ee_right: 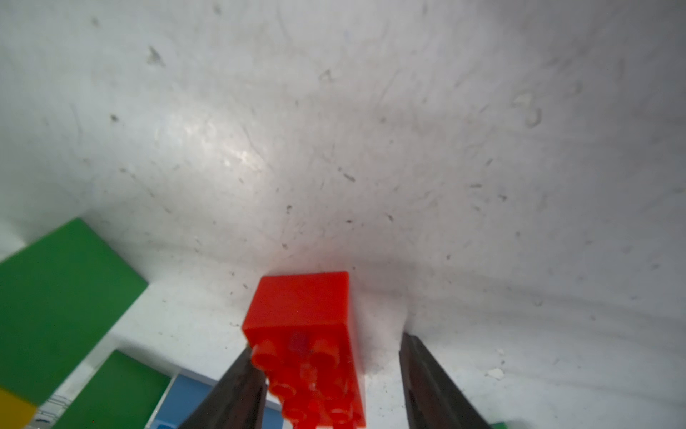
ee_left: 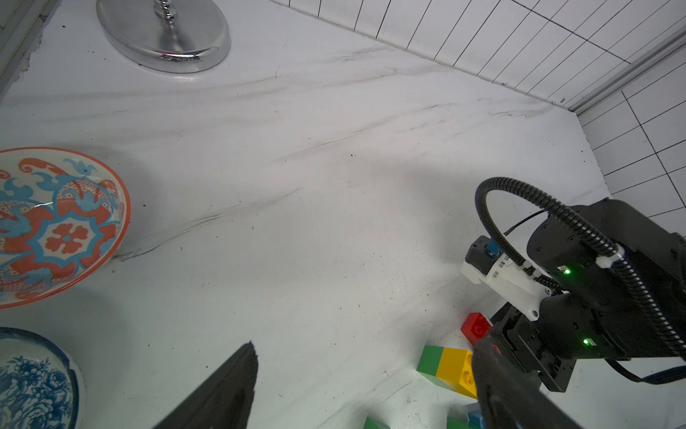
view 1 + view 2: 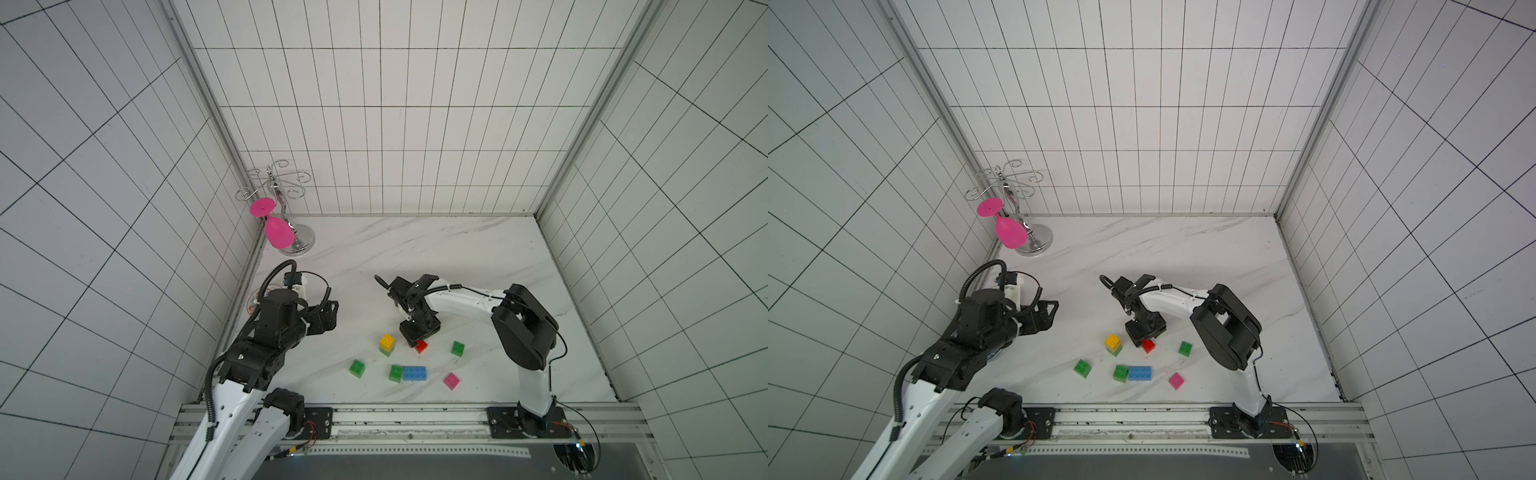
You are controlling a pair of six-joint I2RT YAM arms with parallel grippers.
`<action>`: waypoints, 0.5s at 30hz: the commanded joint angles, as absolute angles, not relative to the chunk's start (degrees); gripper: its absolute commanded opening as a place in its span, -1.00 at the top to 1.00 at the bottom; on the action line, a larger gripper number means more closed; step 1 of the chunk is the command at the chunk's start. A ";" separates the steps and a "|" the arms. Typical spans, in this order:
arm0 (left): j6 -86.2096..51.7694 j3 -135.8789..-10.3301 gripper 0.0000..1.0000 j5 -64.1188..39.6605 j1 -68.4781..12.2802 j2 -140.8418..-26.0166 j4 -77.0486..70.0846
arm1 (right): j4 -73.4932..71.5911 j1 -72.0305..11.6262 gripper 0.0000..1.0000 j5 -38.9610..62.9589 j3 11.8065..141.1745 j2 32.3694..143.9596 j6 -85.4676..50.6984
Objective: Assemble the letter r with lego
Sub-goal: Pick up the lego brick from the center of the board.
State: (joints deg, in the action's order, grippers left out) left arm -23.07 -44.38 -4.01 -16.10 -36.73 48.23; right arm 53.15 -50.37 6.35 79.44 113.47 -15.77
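The lego lies near the table's front. A red brick (image 3: pixel 421 346) (image 1: pixel 300 334) lies on the marble with my right gripper (image 3: pixel 417 341) (image 1: pixel 326 341) straddling it. One finger (image 1: pixel 237 386) touches the brick's side, and a gap shows at the other finger (image 1: pixel 427 379). Beside it a yellow cube (image 3: pixel 387 340) (image 2: pixel 454 366) sits on a green one. Green cubes (image 3: pixel 357 368) (image 3: pixel 457 348) lie loose, and another green cube (image 3: pixel 395 372) touches the blue brick (image 3: pixel 414 373). A pink cube (image 3: pixel 451 380) lies to the right. My left gripper (image 3: pixel 328 316) (image 2: pixel 367 343) hovers open and empty at the left.
A chrome glass rack (image 3: pixel 300 242) with a pink wine glass (image 3: pixel 277 233) hanging upside down stands in the back left corner. A red-and-blue patterned bowl (image 2: pixel 55 223) and a blue-and-white dish (image 2: pixel 33 386) sit by the left wall. Tiled walls enclose three sides.
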 commanded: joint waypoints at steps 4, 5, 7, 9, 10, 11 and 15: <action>-22.24 -44.64 -0.81 -3.65 -16.37 -37.68 47.64 | 56.40 -51.15 0.50 4.88 82.74 116.08 -16.63; -22.16 -44.66 -0.81 -3.76 -16.35 -37.82 47.64 | 56.69 -51.15 0.71 4.83 82.92 116.19 -17.15; -22.15 -44.69 -0.81 -3.88 -16.35 -37.95 47.59 | 57.65 -51.15 1.00 4.10 83.59 116.28 -18.36; -22.15 -44.63 -0.81 -4.25 -16.35 -37.88 47.55 | 59.41 -50.86 1.00 2.67 84.53 115.67 -20.79; -22.06 -44.69 -0.82 -4.75 -16.42 -37.88 47.54 | 60.50 -50.50 1.00 1.66 85.03 114.97 -22.48; -22.06 -44.81 -0.82 -5.47 -16.44 -37.96 47.51 | 61.63 -49.95 1.00 0.16 85.34 113.74 -24.67; -22.23 -44.25 -0.82 -11.40 -18.25 -38.10 45.67 | 61.44 -45.46 1.00 -3.06 81.03 103.54 -33.68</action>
State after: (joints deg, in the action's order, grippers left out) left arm -22.87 -44.38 -6.79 -16.93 -38.06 48.07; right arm 58.26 -48.99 1.04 82.19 111.85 -25.56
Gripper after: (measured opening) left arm 0.910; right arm 0.306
